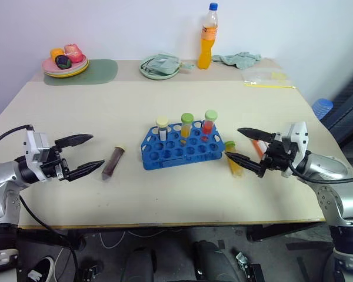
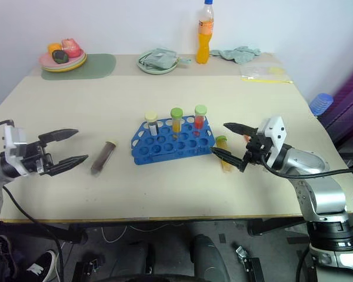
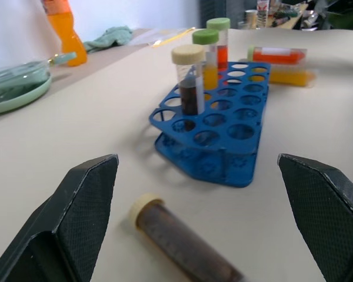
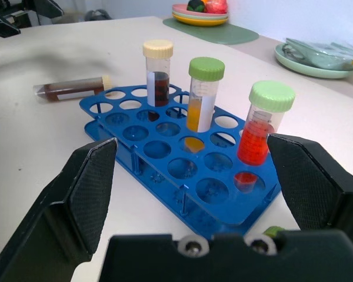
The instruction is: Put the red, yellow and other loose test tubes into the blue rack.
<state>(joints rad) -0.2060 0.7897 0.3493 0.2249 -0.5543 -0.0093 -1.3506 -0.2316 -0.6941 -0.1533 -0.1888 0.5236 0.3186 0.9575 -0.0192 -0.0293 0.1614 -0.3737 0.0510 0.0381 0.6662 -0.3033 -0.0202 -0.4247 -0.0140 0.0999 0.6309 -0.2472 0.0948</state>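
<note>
We see the blue rack standing near the middle of the table, somewhat toward the front edge. Three capped tubes stand upright in its back row: a dark tube with a cream cap, a yellow tube with a green cap and a red tube with a green cap.

Three more tubes lie loose on the table. A dark brown tube with a cream cap lies on its side between the rack and the left gripper, apart from both. On the rack's other side, a yellow tube with a green cap lies just beside the rack's end, and a red-orange tube lies close behind it, partly hidden by the right gripper.

Both grippers hover above the table near its front edge, pointing inward toward the rack. The fingers of each are spread wide and hold nothing.

Along the far edge we see a plate of toy food on a green mat, a pale green dish, an orange drink bottle, a crumpled cloth and a clear plastic bag.
</note>
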